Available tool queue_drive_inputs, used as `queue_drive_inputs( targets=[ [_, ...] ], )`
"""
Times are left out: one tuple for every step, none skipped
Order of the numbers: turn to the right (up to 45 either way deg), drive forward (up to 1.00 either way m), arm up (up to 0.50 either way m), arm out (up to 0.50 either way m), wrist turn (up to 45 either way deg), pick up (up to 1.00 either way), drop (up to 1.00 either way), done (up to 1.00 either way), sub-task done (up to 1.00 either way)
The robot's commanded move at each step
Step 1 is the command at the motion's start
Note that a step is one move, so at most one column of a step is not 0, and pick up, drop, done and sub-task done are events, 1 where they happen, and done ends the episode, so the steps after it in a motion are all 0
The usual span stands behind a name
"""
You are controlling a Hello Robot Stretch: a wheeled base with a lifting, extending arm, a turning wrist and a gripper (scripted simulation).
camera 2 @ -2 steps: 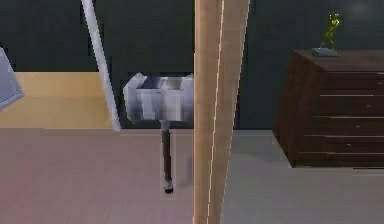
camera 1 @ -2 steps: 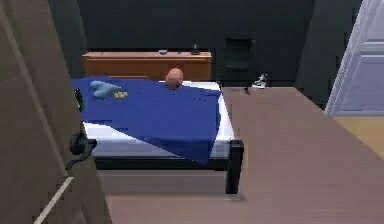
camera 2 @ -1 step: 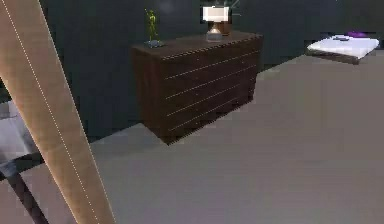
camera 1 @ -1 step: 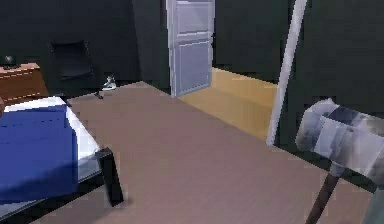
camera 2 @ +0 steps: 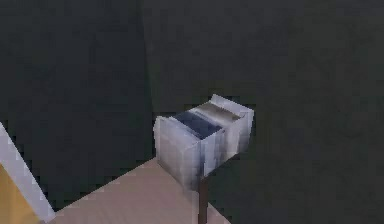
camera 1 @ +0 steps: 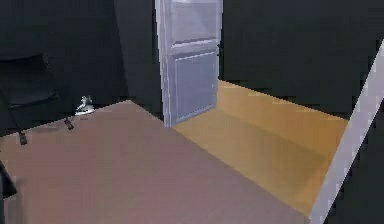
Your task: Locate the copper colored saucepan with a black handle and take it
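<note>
A dark-walled room lies ahead of me. A black chair (camera 1: 30, 85) stands at the forward view's left. On the floor beside it are a small pale thing (camera 1: 85, 105) and a short dark thing (camera 1: 68, 124); both are too small to name. In the arm side view, a grey-white boxy thing (camera 2: 205, 140) sits on a thin dark post (camera 2: 203, 200) in front of a dark wall.
A white panelled door (camera 1: 190, 55) stands at the middle of the forward view, with a strip of yellow-brown floor (camera 1: 265, 130) to its right. Pinkish-brown floor (camera 1: 130, 170) spreads in front. A pale upright edge (camera 1: 355, 130) rises at the right, and another (camera 2: 20, 175) at the arm side view's lower left.
</note>
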Motion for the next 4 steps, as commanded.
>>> queue_drive_inputs(
  targets=[
    [18.0,0.00,0.00,0.00,0.0,0.00,0.00,0.00,0.00],
    [0.0,1.00,0.00,0.00,0.0,0.00,0.00,0.00,0.00],
    [9.0,0.00,0.00,0.00,0.0,0.00,0.00,0.00,0.00],
    [0.0,0.30,0.00,0.00,0.0,0.00,0.00,0.00,0.00]
  ],
)
